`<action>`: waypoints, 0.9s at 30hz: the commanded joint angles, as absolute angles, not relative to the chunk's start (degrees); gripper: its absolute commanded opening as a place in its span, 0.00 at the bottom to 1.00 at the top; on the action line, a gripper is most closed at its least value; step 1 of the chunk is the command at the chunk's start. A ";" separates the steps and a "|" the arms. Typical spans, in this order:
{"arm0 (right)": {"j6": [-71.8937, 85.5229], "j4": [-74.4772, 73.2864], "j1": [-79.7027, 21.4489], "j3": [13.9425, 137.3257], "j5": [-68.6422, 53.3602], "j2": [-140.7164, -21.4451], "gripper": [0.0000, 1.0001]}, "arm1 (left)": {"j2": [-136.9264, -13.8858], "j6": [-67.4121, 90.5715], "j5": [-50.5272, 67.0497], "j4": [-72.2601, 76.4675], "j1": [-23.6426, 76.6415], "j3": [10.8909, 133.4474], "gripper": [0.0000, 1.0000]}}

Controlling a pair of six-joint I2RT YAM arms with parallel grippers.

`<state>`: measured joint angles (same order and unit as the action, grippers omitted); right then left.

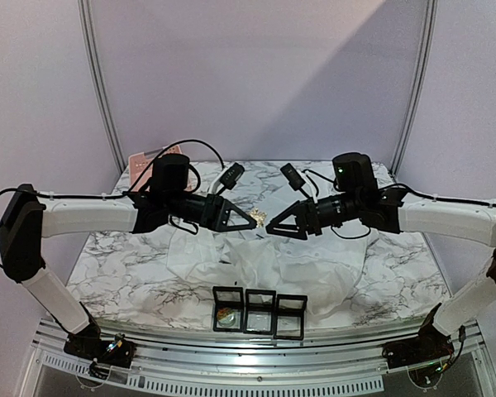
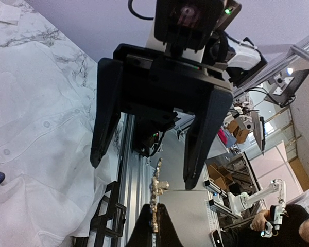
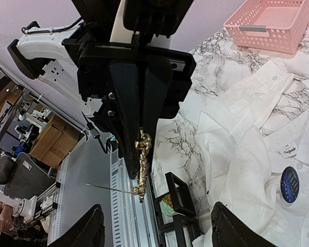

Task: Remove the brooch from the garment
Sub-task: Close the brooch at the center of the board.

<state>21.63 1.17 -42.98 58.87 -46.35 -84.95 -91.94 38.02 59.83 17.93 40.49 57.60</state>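
Where the two arms meet above the middle of the counter [image 1: 124,265], the left tool [image 3: 136,154] is pinched shut on the brooch [image 3: 141,164]. It is a slim gold piece that hangs from the tool's fingertips in mid-air, its bare pin sticking out sideways and nothing of it touching cloth. Facing it, the right tool [image 2: 143,171] is spread wide, its fingertips just short of the brooch and holding nothing. Below them both, the garment [image 1: 264,265] lies white and wrinkled across the marble, buttons and collar showing. A small label [image 3: 287,150] sits at the neck, and a dark blue oval piece [image 3: 290,183] rests on the fabric just beside it. Along the near edge of the garment three small black-framed boxes [image 1: 260,310] stand in a row, touching one another, and the leftmost has something gold inside. Well apart from all this, a pink basket [image 3: 270,23] sits at the far left corner of the counter.
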 commanded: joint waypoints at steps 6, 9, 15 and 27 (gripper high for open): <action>20.19 0.82 -44.71 62.10 -45.26 -87.75 0.66 | -91.58 39.11 60.99 20.11 40.08 58.54 0.00; 19.98 0.85 -44.84 62.76 -45.64 -88.51 0.62 | -91.63 39.29 61.07 20.36 40.08 58.53 0.00; 19.98 1.52 -44.89 62.87 -45.99 -89.07 0.53 | -91.59 39.31 61.22 20.48 40.12 58.45 0.00; 21.59 3.72 -44.82 63.20 -48.14 -89.38 0.37 | -91.76 38.98 62.11 20.39 40.78 58.45 0.00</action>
